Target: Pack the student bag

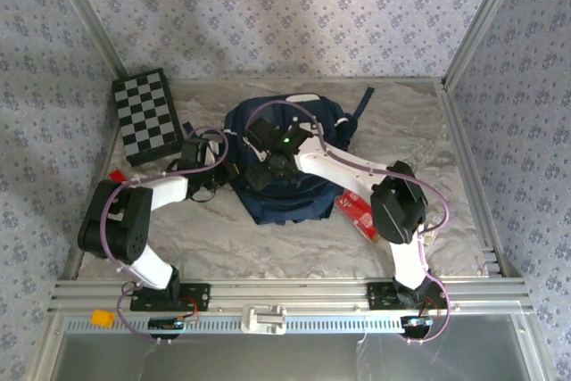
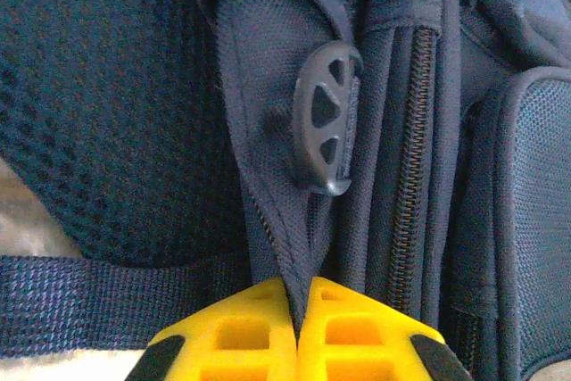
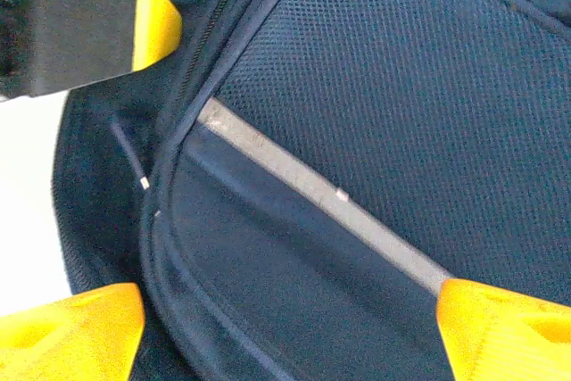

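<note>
Left wrist, student bag (image 2: 107, 86) flap pinched between left fingers (image 2: 241, 338)

Crowded middle, open margins

The student bag (image 1: 294, 204) takes the desk's (image 1: 268, 247) centre, left claw (image 2: 297, 327) pinched on its side flap, right claw (image 3: 285, 327) spread wide over it. A checkered board (image 1: 147, 116) blocks the far-left corner and a red packet (image 1: 355, 208) lies just right of the bag. The near strip and far-right side lie bare.
</note>
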Controlling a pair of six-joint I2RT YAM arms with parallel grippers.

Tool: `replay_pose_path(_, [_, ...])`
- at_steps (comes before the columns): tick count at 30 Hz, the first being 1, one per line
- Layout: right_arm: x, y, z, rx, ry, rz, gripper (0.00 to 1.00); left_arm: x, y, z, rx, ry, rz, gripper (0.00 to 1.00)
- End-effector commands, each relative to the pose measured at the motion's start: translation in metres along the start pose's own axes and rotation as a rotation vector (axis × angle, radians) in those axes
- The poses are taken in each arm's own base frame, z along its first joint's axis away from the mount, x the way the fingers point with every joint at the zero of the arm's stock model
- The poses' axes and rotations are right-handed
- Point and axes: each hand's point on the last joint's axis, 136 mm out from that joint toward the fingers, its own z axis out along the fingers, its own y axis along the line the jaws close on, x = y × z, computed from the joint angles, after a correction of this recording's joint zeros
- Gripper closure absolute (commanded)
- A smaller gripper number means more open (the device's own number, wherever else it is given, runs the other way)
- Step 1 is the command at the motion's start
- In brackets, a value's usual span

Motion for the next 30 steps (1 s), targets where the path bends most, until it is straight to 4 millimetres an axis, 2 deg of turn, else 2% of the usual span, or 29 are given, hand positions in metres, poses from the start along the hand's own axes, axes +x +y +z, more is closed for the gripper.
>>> replay_pose_path(1, [0.003,0.01,0.005,0.042,0.018,-0.15,0.08,0.008,-0.021,-0.007,0.068,-0.01,0.008,1.0])
replay_pose_path(5, [0.01,0.012,0.016,0.107,0.034,-0.212,0.07,0.011,-0.026,-0.012,0.058,-0.023,0.032,1.0])
replay_pose_path(7, [0.011,0.007,0.022,0.149,0.027,-0.218,0.07,0.013,-0.026,-0.012,0.059,-0.015,0.031,1.0])
replay_pose_path(10, [0.007,-0.014,0.024,0.249,0.019,-0.207,0.1,0.016,-0.022,-0.014,0.048,-0.022,0.028,1.0])
replay_pose_path(14, [0.006,-0.016,0.028,0.241,-0.003,-0.236,0.17,0.018,-0.023,-0.015,0.051,-0.019,0.032,1.0])
replay_pose_path(16, [0.006,-0.021,0.03,0.251,0.004,-0.237,0.25,0.018,-0.023,-0.017,0.048,-0.022,0.032,1.0])
replay_pose_path(18, [0.007,-0.022,0.03,0.242,0.004,-0.24,0.28,0.018,-0.023,-0.02,0.046,-0.031,0.036,1.0])
replay_pose_path(20, [0.007,-0.015,0.028,0.2,-0.007,-0.263,0.32,0.018,-0.021,-0.022,0.037,-0.035,0.039,1.0])
replay_pose_path(25, [0.005,-0.031,0.024,0.269,-0.011,-0.256,0.56,0.023,-0.014,-0.027,0.009,-0.04,0.036,1.0])
replay_pose_path(26, [0.002,-0.033,0.022,0.276,-0.027,-0.253,0.6,0.025,-0.013,-0.028,0.006,-0.041,0.034,1.0])
replay_pose_path(28, [-0.009,-0.039,0.015,0.29,-0.078,-0.231,0.75,0.029,-0.01,-0.031,-0.005,-0.049,0.035,1.0])
replay_pose_path(30, [-0.024,-0.042,0.007,0.294,-0.138,-0.217,0.79,0.034,-0.011,-0.034,-0.012,-0.061,0.046,1.0])
